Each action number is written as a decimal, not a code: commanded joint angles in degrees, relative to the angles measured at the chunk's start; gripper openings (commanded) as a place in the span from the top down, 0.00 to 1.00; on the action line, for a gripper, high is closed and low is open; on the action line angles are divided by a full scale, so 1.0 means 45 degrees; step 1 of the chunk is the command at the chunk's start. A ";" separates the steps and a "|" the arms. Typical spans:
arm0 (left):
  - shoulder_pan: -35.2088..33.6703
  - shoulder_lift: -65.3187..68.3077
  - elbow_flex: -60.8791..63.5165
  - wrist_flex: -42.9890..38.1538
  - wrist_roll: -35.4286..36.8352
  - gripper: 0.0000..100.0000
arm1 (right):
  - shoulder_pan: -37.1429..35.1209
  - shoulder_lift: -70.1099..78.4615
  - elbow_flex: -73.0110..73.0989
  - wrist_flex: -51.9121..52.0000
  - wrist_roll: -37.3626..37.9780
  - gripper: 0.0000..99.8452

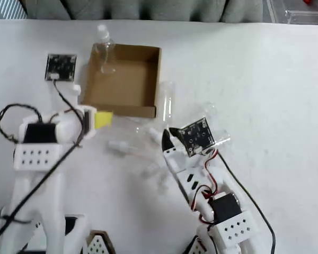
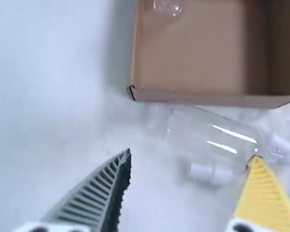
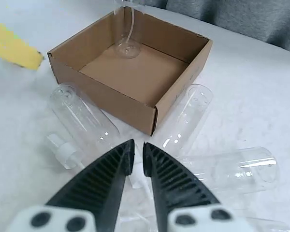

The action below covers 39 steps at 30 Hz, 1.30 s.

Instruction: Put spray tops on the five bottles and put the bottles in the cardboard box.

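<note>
Nearest the arms, on the near side of the cardboard box (image 1: 122, 110), the right claw (image 3: 138, 153) hangs all but closed and holds nothing. The left claw (image 2: 191, 159) is spread wide and empty, its grey and yellow fingers either side of the near-wall bottle (image 2: 208, 140), which lies topless just before the box.

**Hazards.** The clear bottles lie on their sides on a smooth surface (image 1: 265, 79). An off-centre squeeze would likely send the near-wall bottle rolling against the box. The right claw, closed as it is, would push things rather than grip them.

**Count.**
- Box: one.
- Bottles: one along the box's near wall, a corner bottle (image 3: 188, 116) beside its near right corner, and an outer bottle (image 3: 237, 169) farther out on that side. A fourth outside the box is only partly seen.
- Loose spray tops (image 1: 122, 146): at least two lie before the box, too faint to total.
- Farthest away, one capped bottle (image 1: 103, 50) stands upright in the box's far corner.
</note>
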 commanded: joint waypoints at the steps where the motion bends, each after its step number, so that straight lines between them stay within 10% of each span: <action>1: -0.0010 -0.2803 0.1407 0.0371 -0.0137 0.75 | 0.0127 -0.0186 -0.0098 0.0010 0.0176 0.99; 6: 0.0713 -0.4386 0.2676 -0.0156 -0.0996 0.99 | 0.0127 -0.0186 -0.0098 0.0010 0.0176 0.99; 16: 0.2647 -0.3683 0.2755 -0.0547 -0.9280 0.98 | 0.0147 -0.0186 -0.0098 0.0010 0.0176 0.99; 23: 0.3038 0.0967 -0.0567 -0.0449 -1.0120 0.98 | 0.0147 -0.0186 -0.0098 0.0010 0.0176 0.99; 39: 0.3976 0.4718 -0.2774 0.2755 -1.8032 0.91 | 0.0147 -0.0186 -0.0098 0.0010 0.0176 0.99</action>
